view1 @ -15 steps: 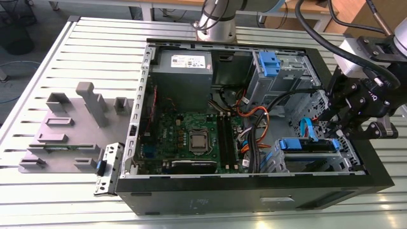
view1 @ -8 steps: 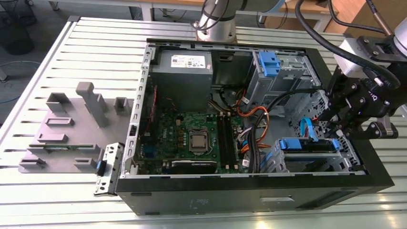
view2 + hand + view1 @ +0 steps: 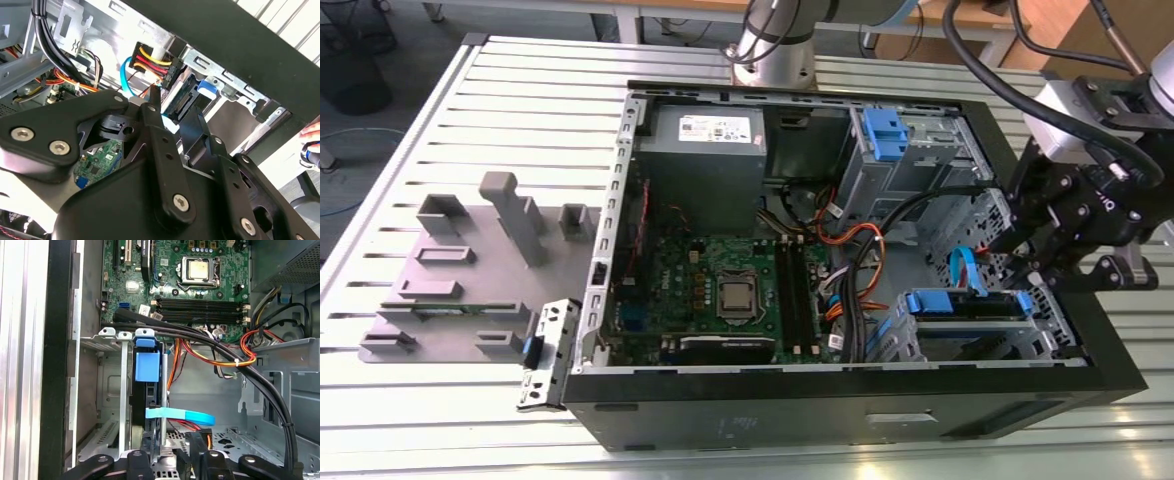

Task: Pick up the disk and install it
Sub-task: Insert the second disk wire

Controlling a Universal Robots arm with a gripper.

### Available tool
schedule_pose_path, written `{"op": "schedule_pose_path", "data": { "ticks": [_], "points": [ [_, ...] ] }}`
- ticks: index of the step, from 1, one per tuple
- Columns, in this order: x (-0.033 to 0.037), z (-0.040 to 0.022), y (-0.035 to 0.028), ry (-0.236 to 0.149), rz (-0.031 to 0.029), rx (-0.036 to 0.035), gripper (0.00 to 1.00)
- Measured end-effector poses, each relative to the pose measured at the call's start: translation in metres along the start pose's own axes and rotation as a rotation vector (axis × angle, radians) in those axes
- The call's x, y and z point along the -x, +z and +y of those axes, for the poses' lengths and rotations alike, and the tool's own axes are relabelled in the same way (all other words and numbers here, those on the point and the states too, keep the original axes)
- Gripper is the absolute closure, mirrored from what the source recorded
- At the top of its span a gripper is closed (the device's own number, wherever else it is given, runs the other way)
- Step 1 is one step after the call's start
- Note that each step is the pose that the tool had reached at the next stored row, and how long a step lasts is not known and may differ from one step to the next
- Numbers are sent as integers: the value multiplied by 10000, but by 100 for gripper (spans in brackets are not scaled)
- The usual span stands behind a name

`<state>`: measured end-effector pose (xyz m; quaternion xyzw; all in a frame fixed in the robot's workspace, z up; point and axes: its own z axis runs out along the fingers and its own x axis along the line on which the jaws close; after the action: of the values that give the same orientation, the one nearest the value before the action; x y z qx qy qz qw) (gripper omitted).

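The disk [image 3: 967, 303] stands on edge in the metal bay at the case's front corner, on the exterior view's right, with its blue bracket on top. In the first wrist view the disk [image 3: 141, 405] is a dark slab under a blue tab. Its connector end [image 3: 182, 100] shows in the second wrist view. My gripper [image 3: 1047, 262] hangs just above that bay. In both wrist views the black fingers [image 3: 152, 107] stand slightly apart, and the gripper [image 3: 172, 447] is open, holding nothing, just short of the disk's end.
A loose power plug [image 3: 152, 62] and a blue flat cable [image 3: 185, 415] hang beside the bay. Black cable bundles [image 3: 250, 375] cross the case. The blue caddy [image 3: 883, 135], power-supply box [image 3: 704, 135] and motherboard [image 3: 720, 290] lie further in. A grey fixture [image 3: 467, 270] sits outside.
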<state>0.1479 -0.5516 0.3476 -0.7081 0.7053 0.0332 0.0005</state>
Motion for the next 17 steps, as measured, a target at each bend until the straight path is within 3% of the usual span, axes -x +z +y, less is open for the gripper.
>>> {"op": "schedule_pose_path", "data": {
  "ticks": [10,14,17],
  "points": [
    [1,-38,5,-1,2,0,57],
    [1,-131,11,-1,0,0,57],
    [-1,-146,38,1,1,1,57]
  ]
}}
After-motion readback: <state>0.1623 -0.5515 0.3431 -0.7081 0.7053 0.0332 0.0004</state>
